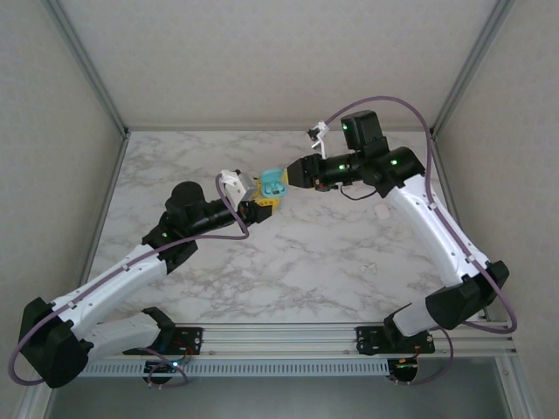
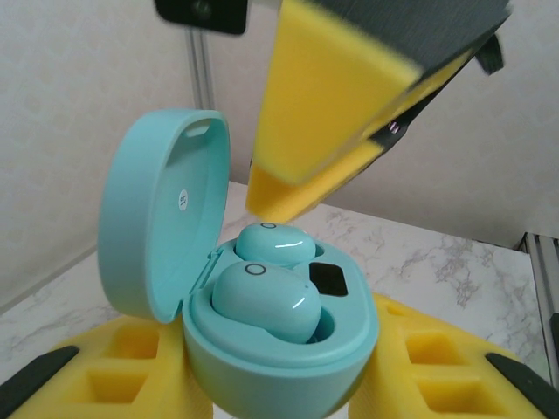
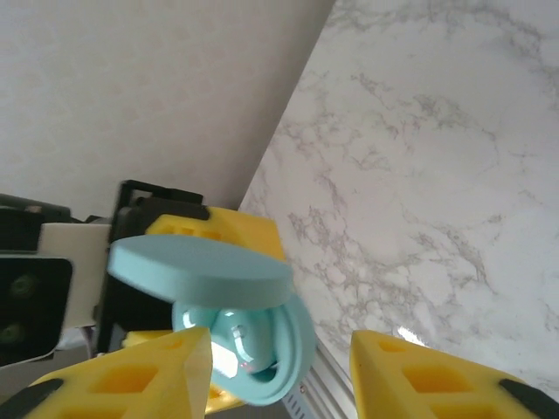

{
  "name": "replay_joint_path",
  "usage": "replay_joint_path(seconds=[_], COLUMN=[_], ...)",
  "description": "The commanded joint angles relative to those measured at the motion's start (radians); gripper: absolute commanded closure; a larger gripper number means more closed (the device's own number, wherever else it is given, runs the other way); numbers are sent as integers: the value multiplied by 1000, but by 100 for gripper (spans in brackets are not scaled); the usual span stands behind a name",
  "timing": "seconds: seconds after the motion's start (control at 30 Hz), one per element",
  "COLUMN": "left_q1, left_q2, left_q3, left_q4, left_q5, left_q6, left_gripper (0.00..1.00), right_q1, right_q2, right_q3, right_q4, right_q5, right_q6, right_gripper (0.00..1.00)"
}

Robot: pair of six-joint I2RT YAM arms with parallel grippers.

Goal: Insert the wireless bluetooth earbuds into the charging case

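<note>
The charging case [image 2: 279, 371], light blue, is gripped at its lower half between the yellow pads of my left gripper [image 2: 281, 393], above the table's middle [image 1: 272, 185]. Its lid [image 2: 162, 209] stands open to the back. Both wireless bluetooth earbuds sit in their wells, side by side. My right gripper [image 3: 279, 377] hovers just over the case with its jaws apart and nothing between them. One of its fingers [image 2: 332, 96] hangs above the earbuds. From the right wrist, the case [image 3: 288, 349] and an earbud [image 3: 231, 336] lie under the lid [image 3: 196, 271].
The marble table [image 1: 306, 262] is bounded by white walls and metal frame posts [image 1: 87, 65]. A small white piece [image 1: 382, 209] lies near the right arm, and a tinier scrap [image 1: 369, 268] lies closer to the front. An aluminium rail [image 1: 279, 336] runs along the near edge.
</note>
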Motion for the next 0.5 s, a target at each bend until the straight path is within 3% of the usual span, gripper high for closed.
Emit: replay_joint_path(seconds=[0.0, 0.27, 0.47], left_q1=[-6, -6, -13], left_q2=[-10, 31, 32], left_q3=[16, 45, 59], left_q4=[30, 25, -11], left_q5=[-8, 21, 40], left_q6=[0, 15, 21], left_gripper=[79, 79, 79], right_q1=[-3, -18, -23], right_q2=[-84, -74, 65], right_q3=[2, 11, 125], right_q4=[83, 80, 43], right_q5=[58, 302, 187], right_q6=[1, 81, 128], right_gripper=[51, 47, 45])
